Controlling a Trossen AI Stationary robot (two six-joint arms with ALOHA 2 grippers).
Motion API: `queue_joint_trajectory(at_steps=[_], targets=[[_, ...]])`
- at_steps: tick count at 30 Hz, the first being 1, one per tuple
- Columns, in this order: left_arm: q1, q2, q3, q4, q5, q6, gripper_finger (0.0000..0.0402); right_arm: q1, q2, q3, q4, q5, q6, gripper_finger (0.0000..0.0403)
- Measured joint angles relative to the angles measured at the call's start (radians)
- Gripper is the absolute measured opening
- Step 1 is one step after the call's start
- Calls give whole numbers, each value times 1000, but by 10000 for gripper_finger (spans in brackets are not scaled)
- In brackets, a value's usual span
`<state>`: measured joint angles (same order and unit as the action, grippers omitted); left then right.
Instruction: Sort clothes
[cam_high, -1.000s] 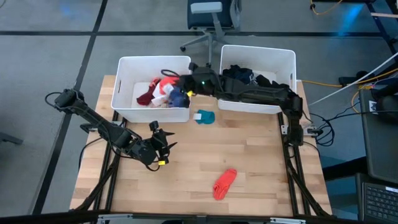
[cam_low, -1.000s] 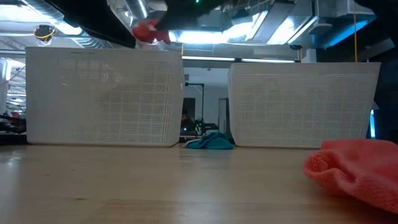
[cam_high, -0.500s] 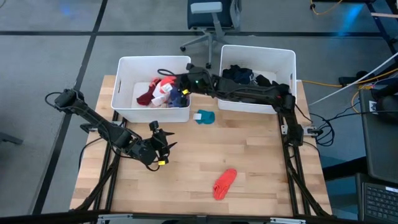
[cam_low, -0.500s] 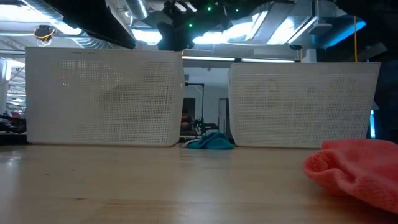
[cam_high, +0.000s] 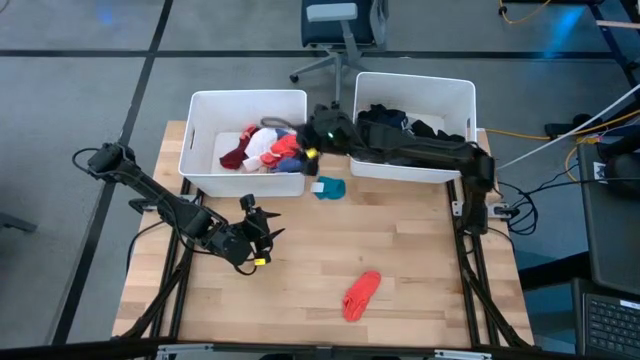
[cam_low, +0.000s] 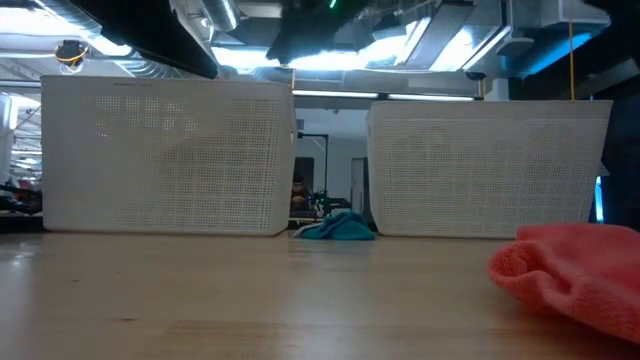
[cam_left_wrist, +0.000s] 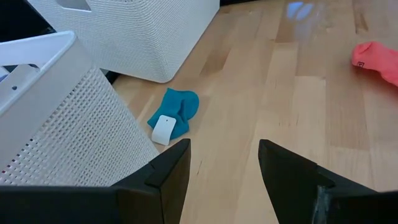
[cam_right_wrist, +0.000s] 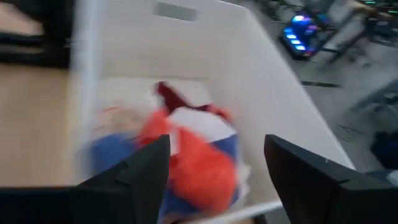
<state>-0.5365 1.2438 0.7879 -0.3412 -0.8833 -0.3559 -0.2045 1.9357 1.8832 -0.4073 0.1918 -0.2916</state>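
Table's left bin (cam_high: 200, 140): red garment (cam_right_wrist: 199, 165) lies below spread, empty right gripper (cam_right_wrist: 214, 168).

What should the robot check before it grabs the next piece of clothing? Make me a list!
1. Right pincer empty: ok, its fingers stand apart over the left bin, nothing between them.
2. Red garment dropped in the left bin: ok, it lies on the colourful pile.
3. Left pincer ready: ok, open and empty above the table.
4. Clothes left outside the bins: not ok, a teal garment lies in front of the gap between the bins and a coral-red garment near the table's front.
5. Teal garment free to pick: ok, no other garment lies on it.
6. Right bin holds only dark clothes: cannot tell, the arm covers part.
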Motion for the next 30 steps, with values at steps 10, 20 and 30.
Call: queue_joint_trajectory(at_steps=[10, 20, 30], targets=[[0, 0, 0, 1, 0, -3, 180, 248, -182, 1, -484, -2, 103, 255], [1, 0, 0, 1, 0, -5, 180, 545, -170, -129, -684, -57, 338, 254], [1, 0, 0, 1, 0, -11, 180, 723, -170, -537, -436, -64, 598, 254]])
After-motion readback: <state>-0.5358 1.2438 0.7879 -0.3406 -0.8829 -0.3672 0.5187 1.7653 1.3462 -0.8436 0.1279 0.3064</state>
